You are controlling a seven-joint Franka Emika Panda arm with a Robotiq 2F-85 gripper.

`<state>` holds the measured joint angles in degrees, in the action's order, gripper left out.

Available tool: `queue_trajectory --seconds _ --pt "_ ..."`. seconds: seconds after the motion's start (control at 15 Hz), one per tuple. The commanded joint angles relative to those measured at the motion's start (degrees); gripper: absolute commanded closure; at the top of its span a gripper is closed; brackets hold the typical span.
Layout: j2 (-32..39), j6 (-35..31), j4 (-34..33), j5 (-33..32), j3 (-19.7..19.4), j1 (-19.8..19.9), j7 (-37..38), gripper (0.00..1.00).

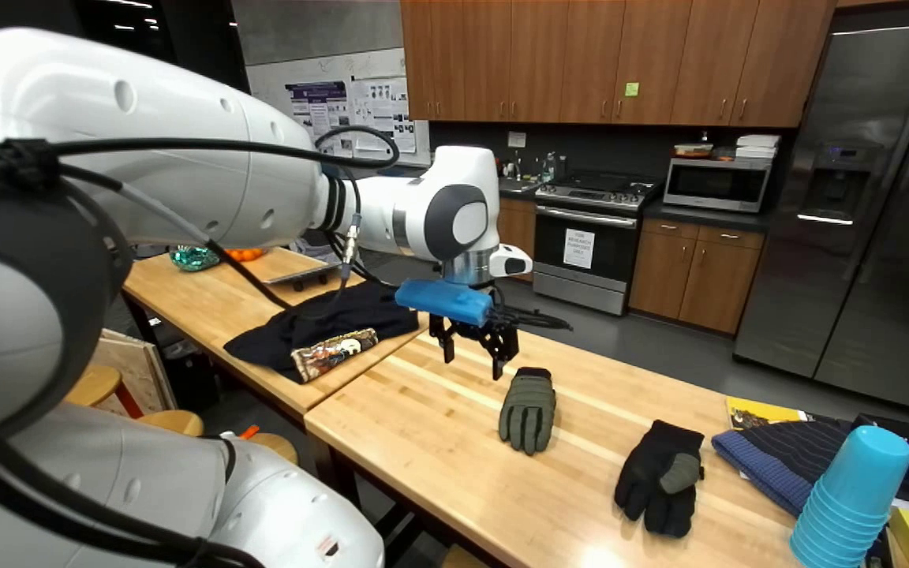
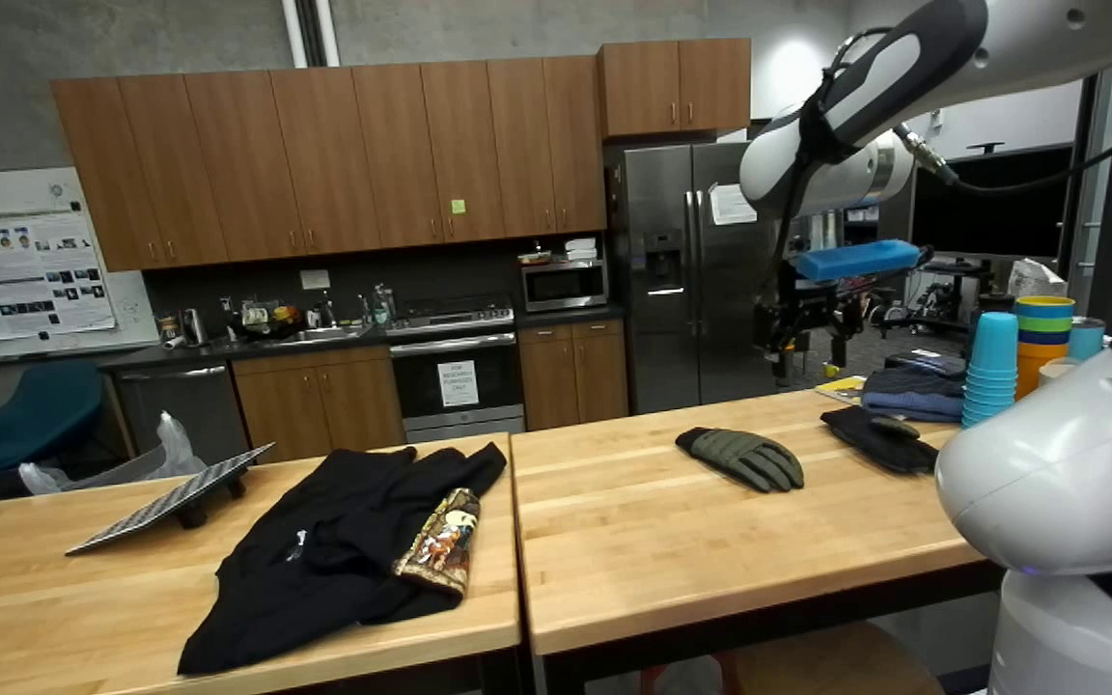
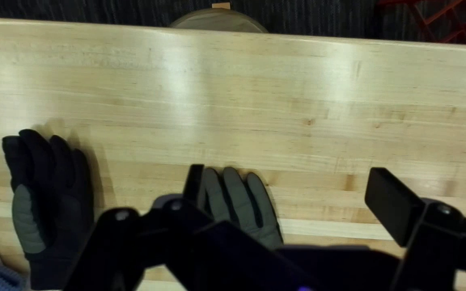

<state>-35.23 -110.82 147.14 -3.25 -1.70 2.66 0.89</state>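
The claw point(image 1: 473, 365) was held open and empty. Nearest below, on the counter point(image 1: 423, 426), the olive glove point(image 1: 529, 409) was partly masked by it in the wrist view; centring over this glove before any descent was judged advisable. Farther along, 1 black glove point(image 1: 650, 480) was laid.

In an exterior view the camera sits close beside the thick white robot arm point(image 1: 186, 102), looking down across the pale wooden counter point(image 1: 439, 426) toward the tall stainless-steel fridge point(image 1: 825, 260). In an exterior view it faces, almost level, over the counter at the brown wooden wall cupboards point(image 2: 353, 159), the arm entering from the right. Both share counter, cupboards and fridge. The wrist view looks steeply down past the black two-fingered pincer point(image 3: 289, 188); with both exterior views it shares the grey-green fabric glove point(image 3: 239, 204) and the black fabric glove point(image 3: 65, 202), but turned about, the counter's near edge at its top.
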Motion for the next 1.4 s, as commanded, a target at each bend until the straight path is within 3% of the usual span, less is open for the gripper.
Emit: queue_trajectory --seconds 0.0,0.33,0.8,1.13,1.33 --pt "2.52 -2.31 -0.91 -1.59 -2.59 2.17 -2.13 0.00" --pt "6.05 -5.56 -2.46 -1.10 -5.40 2.04 -8.27 0.00" --pt "16.75 -4.96 -11.25 -0.97 -8.37 1.69 -20.89 0.00" --pt "21.32 -4.18 -15.74 -1.22 -10.29 3.95 -21.92 0.00" --pt "21.04 -2.96 -15.27 -1.93 -10.68 5.85 -18.66 0.00"
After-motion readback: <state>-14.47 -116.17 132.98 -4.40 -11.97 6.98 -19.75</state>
